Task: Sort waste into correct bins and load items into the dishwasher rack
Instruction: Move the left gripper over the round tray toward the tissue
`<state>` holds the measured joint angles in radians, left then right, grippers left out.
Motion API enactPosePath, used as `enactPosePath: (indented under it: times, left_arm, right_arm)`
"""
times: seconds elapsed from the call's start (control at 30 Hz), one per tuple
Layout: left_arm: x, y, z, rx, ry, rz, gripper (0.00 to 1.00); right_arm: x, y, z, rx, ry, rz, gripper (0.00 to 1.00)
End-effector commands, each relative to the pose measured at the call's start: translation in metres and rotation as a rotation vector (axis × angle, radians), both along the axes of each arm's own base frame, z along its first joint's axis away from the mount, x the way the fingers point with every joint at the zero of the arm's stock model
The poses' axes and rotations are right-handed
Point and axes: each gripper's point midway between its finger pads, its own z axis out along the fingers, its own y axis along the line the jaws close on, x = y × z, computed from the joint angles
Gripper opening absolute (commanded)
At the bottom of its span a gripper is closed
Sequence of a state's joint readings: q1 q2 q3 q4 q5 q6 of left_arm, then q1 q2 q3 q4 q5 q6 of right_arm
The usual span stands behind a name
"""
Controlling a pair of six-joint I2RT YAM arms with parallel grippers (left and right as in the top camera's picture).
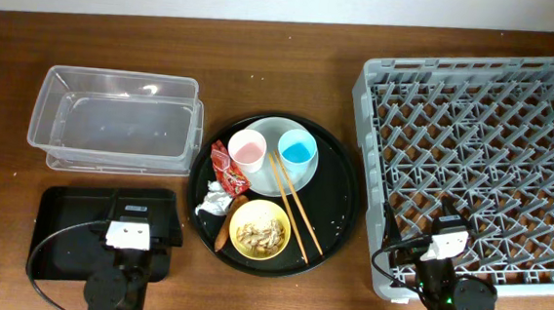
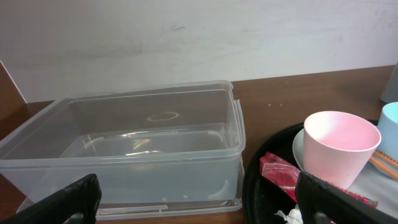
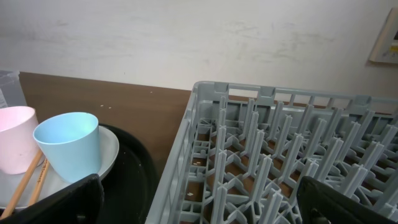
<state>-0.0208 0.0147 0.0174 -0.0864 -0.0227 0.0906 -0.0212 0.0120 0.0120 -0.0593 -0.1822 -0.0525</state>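
My two grippers both stand spread to their widest and hold nothing. In the left wrist view the left gripper shows only its dark fingertips at the bottom corners, with the clear tub straight ahead of it and nothing in it. From overhead, my left arm sits over the near edge of the shallow black tray, which lies just in front of that tub. My right gripper is just as wide open, and its fingers frame the near-left corner of the dishwasher rack — the big grey crate at the table's right side, with only pegs showing in it. Between the bins and the rack lies the round black tray, which carries everything else. The pink cup and blue cup stand upright side by side on the pale plate. The chopsticks slant from the plate down across the tray. The yellow bowl at the near edge holds the beige scraps. The red wrapper, the crumpled tissue and the small orange piece lie along the tray's left side — all well apart from my fingers.
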Motion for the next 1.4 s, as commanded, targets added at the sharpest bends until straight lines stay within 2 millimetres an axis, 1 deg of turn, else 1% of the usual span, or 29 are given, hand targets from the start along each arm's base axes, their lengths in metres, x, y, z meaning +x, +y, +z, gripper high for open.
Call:
enactPosePath:
  times: [0.0, 0.63, 0.73, 0.9, 0.97, 1.0, 1.03, 1.07, 1.13, 1.17, 1.2, 1.27, 1.3, 1.33, 1.37]
  left_arm:
    - [0.000, -0.001, -0.002, 0.019, 0.002, -0.007, 0.99]
    - [0.000, -0.001, -0.002, 0.019, 0.002, -0.007, 0.99]
    - [0.000, -0.005, -0.002, 0.008, 0.001, -0.033, 0.99]
    - [0.000, -0.005, -0.002, 0.008, 0.001, -0.033, 0.99]
    - [-0.001, -0.020, 0.000, -0.098, -0.001, -0.110, 0.99]
    - [-0.002, -0.032, 0.003, -0.161, -0.005, -0.174, 0.99]
    - [-0.006, -0.047, 0.007, -0.172, -0.014, -0.268, 0.99]
    - [-0.009, -0.057, 0.008, -0.176, -0.010, -0.327, 0.99]
    - [-0.013, -0.068, 0.008, -0.182, -0.002, -0.394, 0.99]
    - [-0.015, -0.070, 0.011, -0.211, 0.009, -0.408, 0.99]
    - [-0.019, -0.071, 0.020, -0.251, 0.023, -0.406, 0.99]
    - [-0.026, -0.070, 0.045, -0.250, 0.016, -0.405, 0.99]
    - [-0.030, -0.070, 0.063, -0.249, 0.008, -0.404, 0.99]
    - [-0.036, -0.069, 0.092, -0.249, 0.008, -0.401, 0.99]
    - [-0.039, -0.069, 0.110, -0.253, 0.031, -0.398, 0.99]
  right_arm:
    - [0.000, -0.002, -0.003, 0.009, 0.008, -0.009, 0.98]
    - [0.000, -0.002, -0.003, 0.009, 0.008, -0.009, 0.99]
    - [0.000, -0.002, -0.003, 0.009, 0.008, -0.009, 0.98]
    - [0.000, -0.002, -0.003, 0.009, 0.008, -0.009, 0.98]
    - [0.000, -0.002, -0.003, 0.009, 0.008, -0.009, 0.98]
    - [0.000, -0.002, -0.003, 0.009, 0.008, -0.009, 0.98]
    - [0.000, -0.002, -0.003, 0.009, 0.008, -0.009, 0.98]
    - [0.000, -0.002, -0.003, 0.009, 0.008, -0.009, 0.98]
    - [0.000, -0.002, -0.003, 0.009, 0.008, -0.009, 0.98]
    - [0.000, -0.002, -0.003, 0.009, 0.008, -0.009, 0.98]
    - [0.000, -0.002, -0.003, 0.009, 0.008, -0.009, 0.98]
    - [0.000, -0.002, -0.003, 0.009, 0.008, -0.009, 0.98]
    - [0.000, -0.002, -0.003, 0.009, 0.008, -0.009, 0.98]
    - [0.000, -0.002, -0.003, 0.009, 0.008, -0.009, 0.98]
    - [0.000, -0.002, -0.003, 0.009, 0.008, -0.009, 0.98]
